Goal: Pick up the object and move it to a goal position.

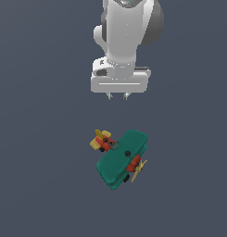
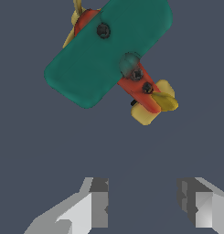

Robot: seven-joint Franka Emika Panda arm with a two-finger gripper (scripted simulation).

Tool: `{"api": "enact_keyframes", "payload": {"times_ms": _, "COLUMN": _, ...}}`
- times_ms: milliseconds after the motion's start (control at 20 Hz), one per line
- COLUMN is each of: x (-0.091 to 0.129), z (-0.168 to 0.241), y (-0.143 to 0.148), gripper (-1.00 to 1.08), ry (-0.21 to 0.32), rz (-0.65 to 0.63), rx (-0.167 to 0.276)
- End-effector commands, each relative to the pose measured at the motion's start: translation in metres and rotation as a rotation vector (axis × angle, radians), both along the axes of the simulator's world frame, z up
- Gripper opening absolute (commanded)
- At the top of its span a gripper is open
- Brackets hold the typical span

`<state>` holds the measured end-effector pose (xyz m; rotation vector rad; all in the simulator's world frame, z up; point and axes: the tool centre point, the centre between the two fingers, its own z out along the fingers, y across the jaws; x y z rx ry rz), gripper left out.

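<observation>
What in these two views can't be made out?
- Goal position: no marker in either view.
- Biplane propeller: cut by the wrist view's edge.
- Lower wing: hidden under the upper wing in the wrist view.
- Arm above the pincer: cut off by the exterior view's edge.

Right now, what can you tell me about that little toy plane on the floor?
The toy biplane has two broad teal-green stacked wings, a red body, a yellow propeller at the nose and a yellow tail. It looks like smooth plastic, with dark screw-like dots on the top wing and body. It sits upright on the plain grey surface, angled diagonally. Nothing touches it: the gripper hangs above it, jaws open and empty.
</observation>
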<state>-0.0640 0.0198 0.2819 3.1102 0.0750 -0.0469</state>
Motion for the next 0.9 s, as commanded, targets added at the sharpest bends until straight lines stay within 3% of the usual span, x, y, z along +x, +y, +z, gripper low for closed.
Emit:
{"api": "enact_keyframes", "payload": {"times_ms": 0, "x": 0.001, "z": -0.014, "y": 0.003, "gripper": 0.28, "ry": 0.014, "rz": -0.002, "rx": -0.008}}
{"api": "enact_keyframes", "payload": {"times_ms": 850, "x": 0.0, "z": -0.124, "y": 0.019, "gripper": 0.28, "ry": 0.106, "rz": -0.01, "rx": -0.129}}
